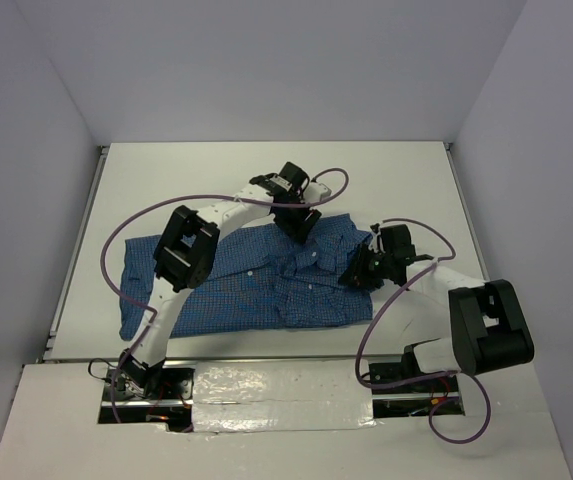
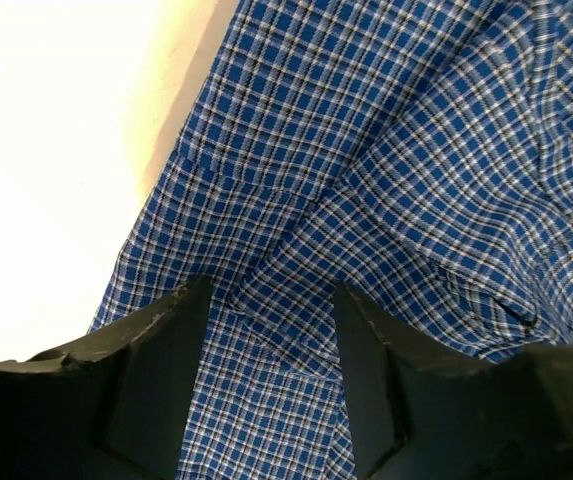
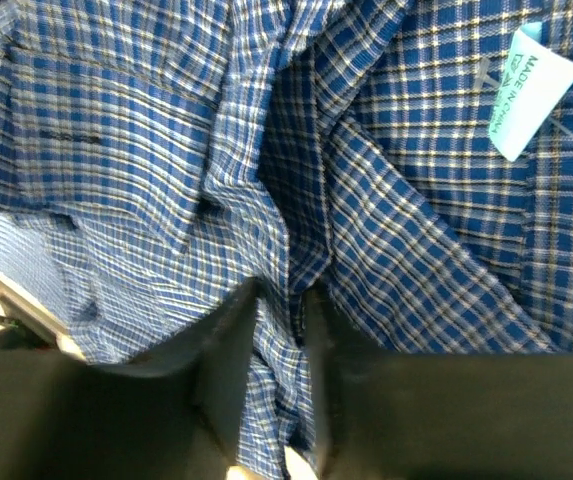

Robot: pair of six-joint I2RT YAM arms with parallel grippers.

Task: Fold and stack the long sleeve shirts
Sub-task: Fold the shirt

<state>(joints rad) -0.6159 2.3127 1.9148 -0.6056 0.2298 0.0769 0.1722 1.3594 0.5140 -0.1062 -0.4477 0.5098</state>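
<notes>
One long sleeve shirt (image 1: 256,285), blue and finely checked, lies spread and rumpled across the white table. My left gripper (image 1: 301,222) hovers at the shirt's far edge near the collar. In the left wrist view it (image 2: 271,290) is open, its fingers wide apart with flat shirt cloth (image 2: 386,150) under and between them. My right gripper (image 1: 361,265) is at the shirt's right end. In the right wrist view it (image 3: 281,292) is partly open and opening, a fold of the shirt (image 3: 136,170) lying loose between the fingers.
A white and teal care label (image 3: 531,90) shows on the inside of the shirt. Bare white table (image 2: 56,150) lies beside the shirt's far edge. Purple cables (image 1: 116,250) loop over both arms. Grey walls enclose the table on three sides.
</notes>
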